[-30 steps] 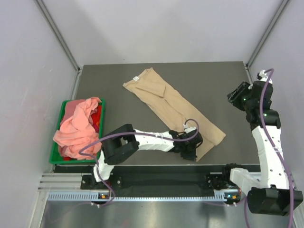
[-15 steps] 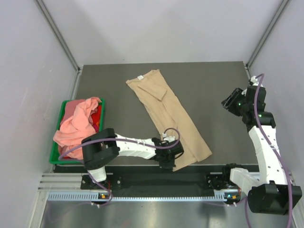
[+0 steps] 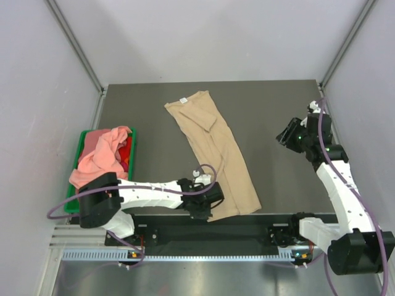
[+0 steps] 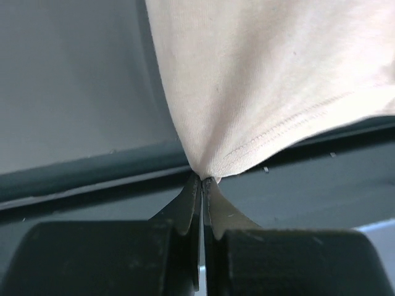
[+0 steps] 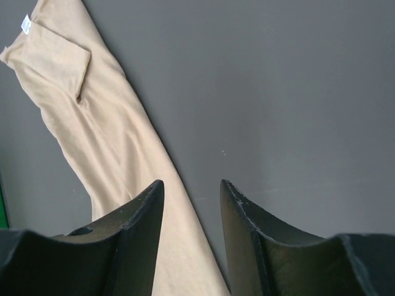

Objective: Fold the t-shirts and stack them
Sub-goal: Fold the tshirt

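Where the worktop (image 3: 271, 105) meets the left wall, a green bin (image 3: 132, 137) sits heaped with pink shirts (image 3: 99, 163). They spill over its near and left rims, and something red shows beneath them. That pile and the wall leave little room on that side. Between the bin and the next shirt lies a bare strip of worktop.

My left arm lies low along the near edge, just beside the bin's right rim. My left fingers (image 4: 202, 182) are clenched on the near hem corner of the tan shirt (image 3: 213, 148), and the cloth bunches to a point where I pinch it. This corner sits right at the near edge of the worktop, with the dark rail just below it.

The tan shirt runs as a long narrow strip from that corner away toward the far middle, slanting left. Its white label (image 3: 183, 100) is at the far end, and a sleeve is folded over on top nearby. It lies flat and well apart from the pink pile.

To the right of the strip the worktop is bare out to the right edge. My right fingers (image 5: 191, 188) hang above that stretch, parted, with nothing between them, near the right wall.
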Action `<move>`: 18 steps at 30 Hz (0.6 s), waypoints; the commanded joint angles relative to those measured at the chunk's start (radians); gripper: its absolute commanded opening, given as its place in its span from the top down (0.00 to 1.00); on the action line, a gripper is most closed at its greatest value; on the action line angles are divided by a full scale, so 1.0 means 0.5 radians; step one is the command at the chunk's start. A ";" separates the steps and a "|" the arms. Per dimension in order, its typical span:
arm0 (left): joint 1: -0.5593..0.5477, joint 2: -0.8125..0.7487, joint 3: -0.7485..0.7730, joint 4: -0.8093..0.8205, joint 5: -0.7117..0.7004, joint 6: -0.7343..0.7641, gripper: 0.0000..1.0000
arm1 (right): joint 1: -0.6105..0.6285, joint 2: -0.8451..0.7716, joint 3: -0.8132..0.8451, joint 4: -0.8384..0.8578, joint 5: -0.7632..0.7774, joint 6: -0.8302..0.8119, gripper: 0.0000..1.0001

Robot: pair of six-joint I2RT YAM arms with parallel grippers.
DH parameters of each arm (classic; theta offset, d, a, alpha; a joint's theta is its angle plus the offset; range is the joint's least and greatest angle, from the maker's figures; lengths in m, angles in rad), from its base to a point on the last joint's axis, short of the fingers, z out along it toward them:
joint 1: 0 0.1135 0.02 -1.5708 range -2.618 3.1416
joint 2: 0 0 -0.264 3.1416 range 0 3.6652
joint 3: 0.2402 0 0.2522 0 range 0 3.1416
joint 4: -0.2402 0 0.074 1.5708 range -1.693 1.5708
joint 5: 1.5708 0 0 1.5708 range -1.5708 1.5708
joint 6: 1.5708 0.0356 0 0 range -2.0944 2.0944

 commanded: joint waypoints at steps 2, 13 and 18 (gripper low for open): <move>-0.009 -0.154 -0.026 -0.078 0.040 0.024 0.99 | 0.081 0.033 -0.021 0.114 0.021 0.002 0.57; 0.392 -0.148 0.630 -0.418 -0.039 0.536 0.57 | 0.146 0.049 -0.009 0.142 0.027 -0.010 0.57; 1.090 -0.071 0.851 -0.308 -0.100 0.825 0.65 | 0.158 0.027 -0.024 0.178 -0.004 0.012 0.57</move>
